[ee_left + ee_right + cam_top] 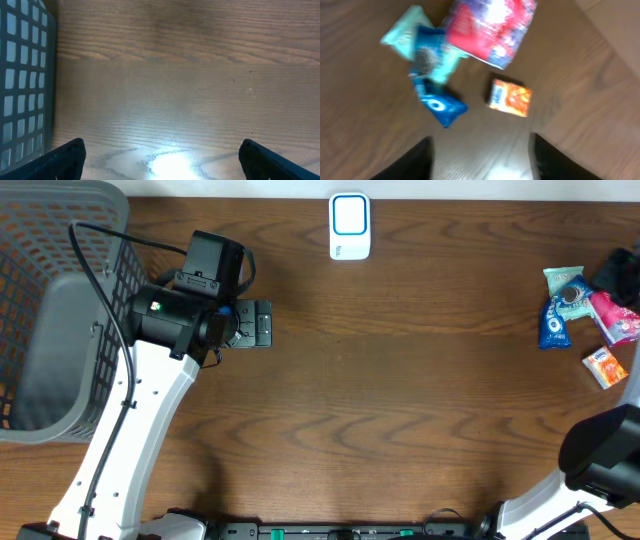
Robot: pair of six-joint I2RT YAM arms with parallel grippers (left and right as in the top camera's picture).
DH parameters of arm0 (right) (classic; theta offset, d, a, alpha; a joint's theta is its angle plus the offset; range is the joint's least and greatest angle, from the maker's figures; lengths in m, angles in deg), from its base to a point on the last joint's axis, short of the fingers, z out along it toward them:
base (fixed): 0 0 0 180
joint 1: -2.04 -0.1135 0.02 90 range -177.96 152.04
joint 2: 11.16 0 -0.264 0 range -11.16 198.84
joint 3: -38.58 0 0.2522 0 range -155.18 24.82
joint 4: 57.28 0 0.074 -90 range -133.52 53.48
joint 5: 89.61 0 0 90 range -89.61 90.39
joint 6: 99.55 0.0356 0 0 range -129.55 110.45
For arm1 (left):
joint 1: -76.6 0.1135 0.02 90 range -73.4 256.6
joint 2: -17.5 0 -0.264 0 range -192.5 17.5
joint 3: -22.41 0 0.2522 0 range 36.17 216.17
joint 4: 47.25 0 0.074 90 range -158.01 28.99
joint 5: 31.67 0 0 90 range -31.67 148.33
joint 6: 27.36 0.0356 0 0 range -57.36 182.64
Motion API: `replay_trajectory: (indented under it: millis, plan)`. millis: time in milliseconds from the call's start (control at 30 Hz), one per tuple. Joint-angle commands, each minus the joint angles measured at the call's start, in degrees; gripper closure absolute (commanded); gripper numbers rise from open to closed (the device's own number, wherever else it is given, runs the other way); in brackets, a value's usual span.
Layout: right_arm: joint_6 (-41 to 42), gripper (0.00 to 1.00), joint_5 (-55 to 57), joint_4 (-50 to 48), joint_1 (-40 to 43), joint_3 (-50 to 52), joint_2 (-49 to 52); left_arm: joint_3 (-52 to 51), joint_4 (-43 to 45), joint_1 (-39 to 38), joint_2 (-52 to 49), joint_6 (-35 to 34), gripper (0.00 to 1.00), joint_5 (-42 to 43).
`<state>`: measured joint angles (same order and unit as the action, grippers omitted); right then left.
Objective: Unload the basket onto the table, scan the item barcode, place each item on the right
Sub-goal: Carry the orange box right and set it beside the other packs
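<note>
Items for scanning: orange box (pixel 510 97), blue biscuit packet (pixel 437 102), teal packet (pixel 402 32) and red packet (pixel 492 27), bunched at the table's right edge, well apart from the white scanner (pixel 350 225) at far centre. Right gripper (pixel 480 146), jaws parted and empty, hangs over them, with the orange box just ahead of its fingers. Left gripper (pixel 160 152), spread wide and empty, sits beside the basket (pixel 60 310) at left, so the right arm is much the nearer.

The tabletop (pixel 400 380) is dark brown with wavy wood grain. The basket (pixel 40 230) is grey, its wall a square lattice. The scanner (pixel 349 225) is white, its window ringed blue. There is a blue packet (pixel 556 323) with white lettering, a teal packet (pixel 562 278), a pink-red bag (pixel 618 318) and an orange box (pixel 604 367)
</note>
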<state>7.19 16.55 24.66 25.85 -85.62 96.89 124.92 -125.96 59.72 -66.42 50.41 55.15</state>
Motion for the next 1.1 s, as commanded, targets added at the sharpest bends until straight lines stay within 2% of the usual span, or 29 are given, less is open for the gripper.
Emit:
replay_trajectory:
  millis: [0,100,200,233,533,767,900,1067]
  plan:
    - [4.46,0.67,1.62,-0.13,6.27,3.58,2.8,0.31,-0.2,0.22,-0.31,-0.55,0.02,-0.52]
    - [7.15,0.67,1.53,-2.29,11.17,8.5,3.63,0.31,-0.22,0.22,-0.31,-0.55,0.02,-0.52]
    - [8.13,0.74,0.63,-7.54,15.19,15.67,3.85,0.31,-0.2,0.22,-0.28,-0.55,0.02,-0.52]
    - [8.13,0.81,0.63,-10.69,16.48,19.52,3.85,0.31,-0.2,0.22,-0.31,-0.55,0.02,-0.52]
    - [8.11,0.96,-2.8,-30.21,18.47,35.32,4.33,0.31,-0.22,0.2,-0.28,-0.55,0.02,-0.52]
    - [7.89,0.99,-9.05,-38.91,18.38,38.56,7.04,0.31,-0.2,0.22,-0.28,-0.55,0.02,-0.52]
    - [2.4,0.99,-19.54,-44.41,17.31,38.56,7.8,0.31,-0.2,0.22,-0.28,-0.55,0.02,-0.52]
    - [1.25,0.98,-26.05,-48.37,15.47,38.34,7.8,0.31,-0.22,0.22,-0.28,-0.55,0.02,-0.52]
